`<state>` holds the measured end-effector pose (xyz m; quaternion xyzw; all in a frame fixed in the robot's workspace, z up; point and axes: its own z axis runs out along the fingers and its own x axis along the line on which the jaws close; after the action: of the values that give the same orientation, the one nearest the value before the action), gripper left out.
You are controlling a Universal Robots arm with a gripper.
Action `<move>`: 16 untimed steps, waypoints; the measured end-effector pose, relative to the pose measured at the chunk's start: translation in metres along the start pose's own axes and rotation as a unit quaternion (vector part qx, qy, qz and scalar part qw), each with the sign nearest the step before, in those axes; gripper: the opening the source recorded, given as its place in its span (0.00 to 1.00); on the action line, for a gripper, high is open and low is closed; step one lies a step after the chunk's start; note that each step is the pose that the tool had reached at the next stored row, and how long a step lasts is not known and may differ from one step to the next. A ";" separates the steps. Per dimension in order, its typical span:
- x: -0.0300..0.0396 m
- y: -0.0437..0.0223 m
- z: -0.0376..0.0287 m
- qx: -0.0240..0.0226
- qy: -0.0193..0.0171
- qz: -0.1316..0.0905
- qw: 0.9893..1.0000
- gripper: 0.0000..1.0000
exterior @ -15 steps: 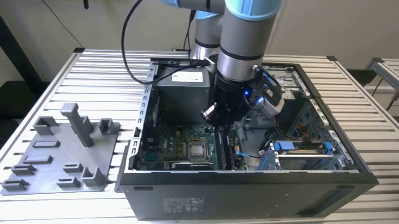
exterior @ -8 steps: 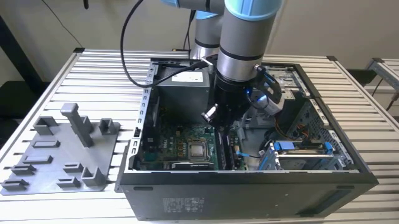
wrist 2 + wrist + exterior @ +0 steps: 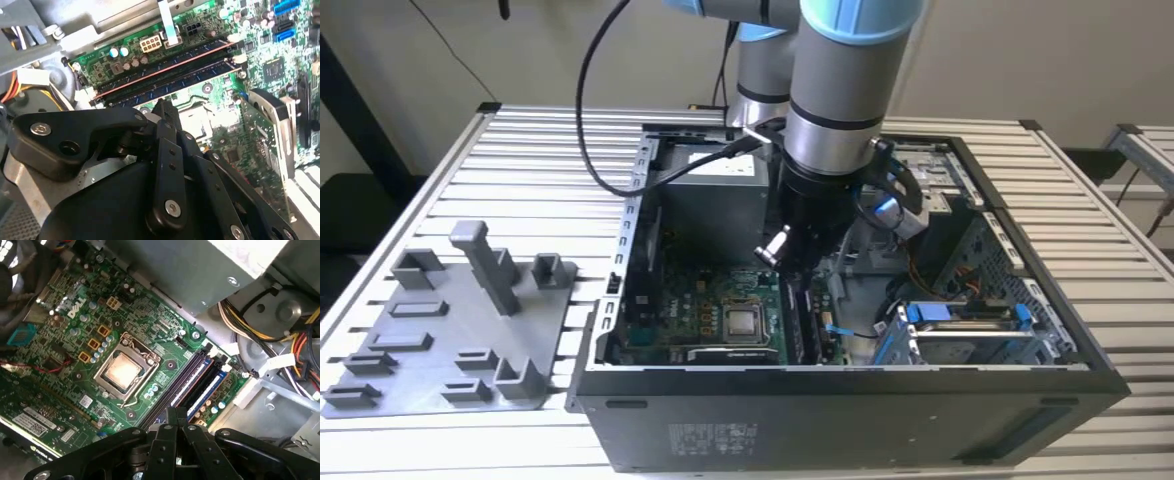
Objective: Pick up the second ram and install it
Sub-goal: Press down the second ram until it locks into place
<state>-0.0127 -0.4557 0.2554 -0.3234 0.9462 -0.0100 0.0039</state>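
Claw (image 3: 162, 107) hangs inside the open computer case (image 3: 854, 375), fingers closed together and holding nothing, just above the motherboard's memory slots (image 3: 197, 377); grey fixture (image 3: 454, 335) sits beside the case.

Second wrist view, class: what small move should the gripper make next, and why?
Probably a short, straight descent. The gripper, fingers shut, hangs just above the memory slots and roughly in line with them, so pressing down looks likelier than any sideways shift. Whether a stick already sits in those slots I cannot tell.
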 end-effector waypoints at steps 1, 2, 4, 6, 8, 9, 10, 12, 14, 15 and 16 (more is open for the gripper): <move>0.0000 0.0000 0.0000 0.000 0.000 -0.008 1.000 0.11; 0.0000 0.0000 0.0000 0.000 0.000 -0.017 1.000 0.11; 0.0000 0.0000 0.0001 0.000 -0.001 -0.033 0.999 0.11; 0.0000 0.0000 0.0001 0.000 -0.001 -0.049 0.999 0.11; 0.0000 0.0000 0.0001 0.000 -0.002 -0.066 0.998 0.11; 0.0000 0.0000 0.0001 0.000 -0.002 -0.074 0.997 0.11; 0.0001 0.0001 0.0002 0.000 -0.002 -0.083 0.997 0.11; 0.0001 0.0001 0.0004 0.000 -0.003 -0.100 0.995 0.11; 0.0002 0.0001 0.0005 0.000 -0.003 -0.119 0.993 0.11; 0.0002 0.0002 0.0005 0.000 -0.003 -0.127 0.992 0.11; 0.0002 0.0002 0.0006 0.000 -0.003 -0.136 0.991 0.11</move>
<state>-0.0130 -0.4557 0.2548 -0.4494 0.8933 -0.0095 0.0057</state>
